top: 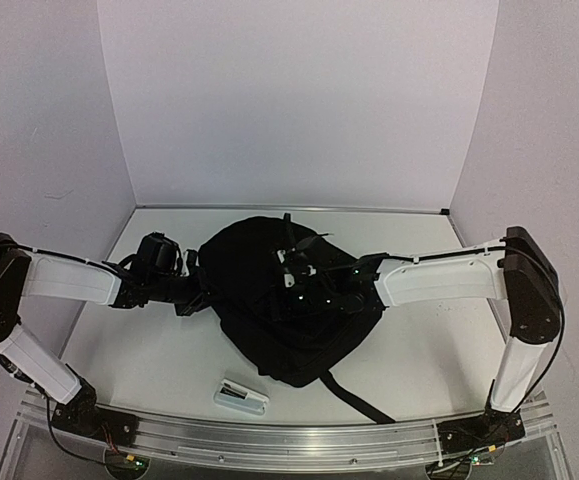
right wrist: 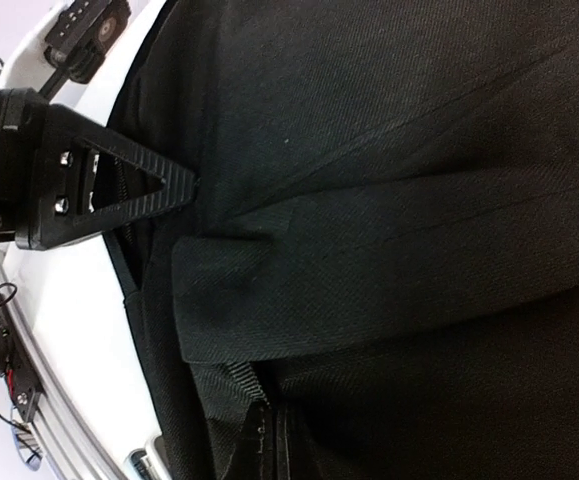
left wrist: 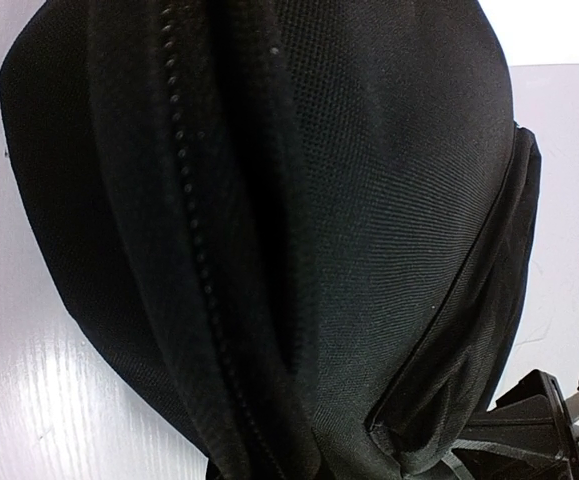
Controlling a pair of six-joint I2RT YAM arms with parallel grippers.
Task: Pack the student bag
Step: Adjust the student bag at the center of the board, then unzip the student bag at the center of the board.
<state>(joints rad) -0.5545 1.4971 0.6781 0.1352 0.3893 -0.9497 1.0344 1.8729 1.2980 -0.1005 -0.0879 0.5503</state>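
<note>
Since packing needs an open mouth to drop things into, both tools are clamped down narrow on the cloth of the student bag [top: 269, 330] rather than on any item. The left gripper [top: 194, 290] sits at the bag's left edge. Its wrist view shows the fabric and a zipper line [left wrist: 194, 230] gathering toward it, which reads as a pinch on the cloth, though its fingers are out of frame. The right gripper [top: 294, 265] rests on top of the bag near its middle. In its wrist view both fingers show at the bottom edge, closed together on the fabric. Two grips set apart like this would let the arms pull the opening wide.

Out from the tools, the bag lies flat in the middle of the table [top: 149, 350], one strap [top: 354, 395] trailing from its near side. No view shows its inside, so whether it holds anything cannot be told. A small white-and-dark item [top: 241, 397] lies just off the bag's near edge, not yet packed.
</note>
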